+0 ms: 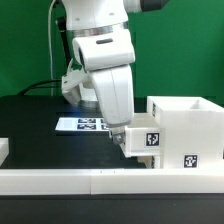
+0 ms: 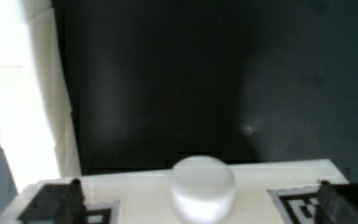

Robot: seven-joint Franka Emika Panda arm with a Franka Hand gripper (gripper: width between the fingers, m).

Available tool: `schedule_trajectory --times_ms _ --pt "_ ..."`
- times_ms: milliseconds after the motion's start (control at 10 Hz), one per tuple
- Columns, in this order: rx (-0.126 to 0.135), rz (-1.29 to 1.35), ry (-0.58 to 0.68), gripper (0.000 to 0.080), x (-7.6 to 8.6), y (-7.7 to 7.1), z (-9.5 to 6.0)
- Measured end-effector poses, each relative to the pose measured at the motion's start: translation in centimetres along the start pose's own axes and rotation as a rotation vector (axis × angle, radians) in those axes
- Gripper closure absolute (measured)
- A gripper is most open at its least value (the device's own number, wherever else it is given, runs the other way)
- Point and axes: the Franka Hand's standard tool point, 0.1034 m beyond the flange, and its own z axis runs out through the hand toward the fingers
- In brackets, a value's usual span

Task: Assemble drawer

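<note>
The tall white drawer housing [image 1: 186,118] stands at the exterior view's right, with a square tag on its front. Out of its side sticks its open white drawer [image 1: 146,141], which also carries a tag. My gripper [image 1: 121,143] is lowered right at this drawer, on the side away from the housing. In the wrist view the drawer's white face [image 2: 140,190] with a rounded knob [image 2: 199,190] lies between my dark fingers [image 2: 51,203], and tags show near each one. The gripper [image 2: 194,208] is open and holds nothing.
A long low white rail [image 1: 80,181] runs along the table's front. The marker board [image 1: 80,124] lies behind the arm on the black table. Another white part [image 1: 3,150] shows at the exterior view's left edge. A white strip [image 2: 16,100] borders the wrist view.
</note>
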Motion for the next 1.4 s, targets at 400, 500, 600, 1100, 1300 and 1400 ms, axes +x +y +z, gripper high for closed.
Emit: schedule_trajectory --times_ms 400,500,600,1100,1300,1400 --pt "0.0 0.015 0.003 0.0151 0.6 0.0 0.2" --pt "-0.003 0.011 0.007 0.0151 1.4 0.1 0.3" --pt "0.0 0.02 0.01 0.0151 2.1 0.1 0.4" --pt "0.006 0.039 0.018 0.0151 5.3 0.3 0.8" --pt "0.005 0.042 0.018 0.0151 5.3 0.3 0.8" --pt "0.005 0.042 0.017 0.0151 5.2 0.3 0.8"
